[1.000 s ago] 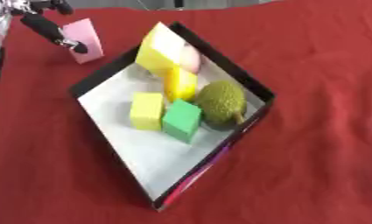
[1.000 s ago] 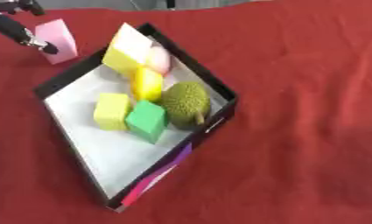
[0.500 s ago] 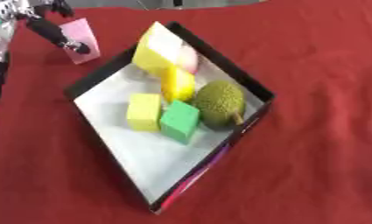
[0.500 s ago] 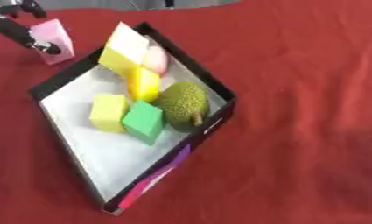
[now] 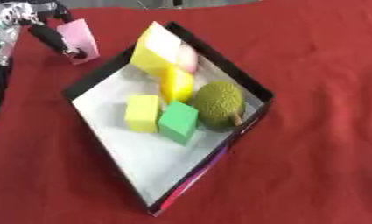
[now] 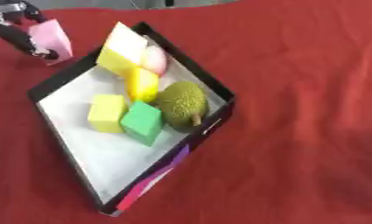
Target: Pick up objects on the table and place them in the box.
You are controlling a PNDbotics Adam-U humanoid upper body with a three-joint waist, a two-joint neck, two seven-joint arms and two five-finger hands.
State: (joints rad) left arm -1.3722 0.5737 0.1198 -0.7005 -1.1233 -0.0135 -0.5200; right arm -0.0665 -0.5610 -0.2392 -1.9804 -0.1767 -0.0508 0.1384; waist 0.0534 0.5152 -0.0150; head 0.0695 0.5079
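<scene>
Only the robot's left hand (image 5: pixel 35 24) shows, at the upper left corner of both eye views. Its fingers (image 6: pixel 20 39) are black, slender and rod-like, built of short segments with rounded tips. Above them, near the knuckles, sit pale silver-grey metal parts with a dull shine. In the left eye view a silver, mottled surface with dark specks runs down the left edge, and below it a black curved shape.

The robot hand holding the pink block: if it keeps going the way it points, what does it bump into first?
Probably the box's black rim. The left robot hand points down-right with the pink block, just outside the box. Depth is unclear, so it might pass over the rim.
</scene>
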